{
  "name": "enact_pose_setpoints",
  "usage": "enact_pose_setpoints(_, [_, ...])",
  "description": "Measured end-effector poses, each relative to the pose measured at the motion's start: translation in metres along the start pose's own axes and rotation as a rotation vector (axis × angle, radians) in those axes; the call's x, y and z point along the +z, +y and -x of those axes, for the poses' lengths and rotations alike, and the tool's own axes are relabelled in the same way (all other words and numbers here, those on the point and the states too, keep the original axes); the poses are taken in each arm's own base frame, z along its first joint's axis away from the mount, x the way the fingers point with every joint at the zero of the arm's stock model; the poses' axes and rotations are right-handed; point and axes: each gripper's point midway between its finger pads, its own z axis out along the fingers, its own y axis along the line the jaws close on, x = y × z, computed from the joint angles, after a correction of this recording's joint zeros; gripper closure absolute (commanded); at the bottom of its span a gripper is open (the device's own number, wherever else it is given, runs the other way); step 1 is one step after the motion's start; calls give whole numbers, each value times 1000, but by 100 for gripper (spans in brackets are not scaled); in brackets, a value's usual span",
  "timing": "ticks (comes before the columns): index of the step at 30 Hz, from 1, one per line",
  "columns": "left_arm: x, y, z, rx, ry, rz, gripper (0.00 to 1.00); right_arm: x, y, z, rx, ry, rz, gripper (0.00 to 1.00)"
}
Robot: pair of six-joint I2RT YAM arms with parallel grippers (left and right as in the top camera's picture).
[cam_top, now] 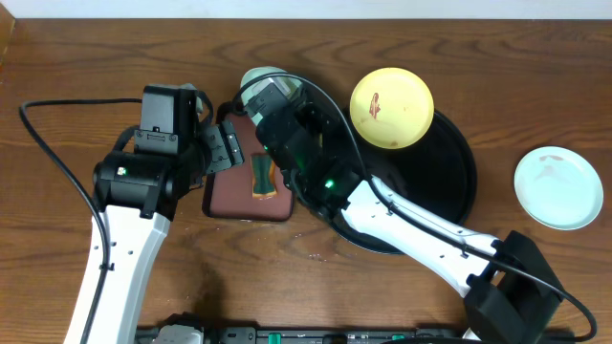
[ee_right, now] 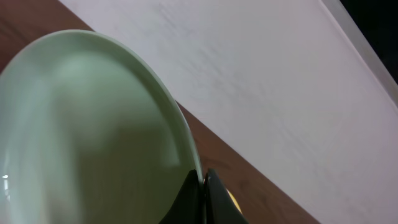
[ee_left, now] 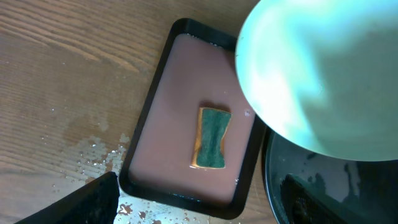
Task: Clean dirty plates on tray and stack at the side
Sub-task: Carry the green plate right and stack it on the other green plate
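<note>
The right gripper (ee_right: 204, 182) is clamped on the rim of 1 pale blue-green plate (ee_right: 81, 137), its 2 dark fingers pinching the edge with the plate tilted up. In the overhead view this held plate shows as a pale crescent at the far end of the rectangular reddish-brown tray (cam_top: 229, 196). From the left wrist it appears as a large blurred disc hanging above that tray's far right corner. The left gripper (cam_top: 227, 145) hovers with its jaws spread wide and nothing between them, just beside the left edge of the reddish-brown tray. A green-and-tan sponge (ee_left: 211, 138) lies flat in the middle of the reddish-brown tray. Water droplets (ee_left: 99, 152) speckle the wooden table (cam_top: 76, 57) near the tray's corner. To the right, touching or just beside it, sits the large black tray (cam_top: 457, 182). The yellow plate (cam_top: 391, 107), with a red-brown smear at its centre, rests at the tray's far rim, partly overlapping it. The second blue-green plate (cam_top: 558, 187) lies alone on the table, well apart to the right of the black tray.
</note>
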Motion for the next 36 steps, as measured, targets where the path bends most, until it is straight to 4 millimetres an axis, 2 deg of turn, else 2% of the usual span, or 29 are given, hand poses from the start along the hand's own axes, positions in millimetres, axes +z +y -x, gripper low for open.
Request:
enact_pose_setpoints(3, [0,0,0,0,0,0,16,4,-5,-8,29,30,-16,99])
enact_pose_setpoints(5, [0,0,0,0,1,0,16,8,-7,-23,46,80,-8,99])
enact_pose_setpoints(8, [0,0,0,0,0,0,16,17,-7,-60,86,205,44,99])
enact_pose_setpoints(11, [0,0,0,0,0,0,16,26,-10,-102,211,351,125,99])
enact_pose_setpoints(14, [0,0,0,0,0,0,16,34,-23,-126,405,444,212,99])
enact_pose_setpoints(17, [0,0,0,0,-1,-1,16,36,-60,-139,631,492,283,99])
enact_pose_setpoints(21, [0,0,0,0,0,0,16,22,-140,-155,914,494,286,99])
enact_pose_setpoints(22, [0,0,0,0,0,0,16,16,-163,-162,976,491,269,99])
enact_pose_setpoints(25, [0,0,0,0,0,0,16,-2,-213,-190,1108,517,205,99])
enact_pose_setpoints(29, [0,0,0,0,0,0,16,-27,-261,-255,1266,630,73,99])
enact_pose_setpoints(30, [0,0,0,0,0,0,16,-35,-278,-285,1321,671,-1,99])
enact_pose_setpoints(31, [0,0,0,0,-1,0,16,-42,-288,-305,1361,699,-45,99])
enact_pose_setpoints(36, [0,0,0,0,-1,0,16,-80,-308,-399,1536,840,-230,99])
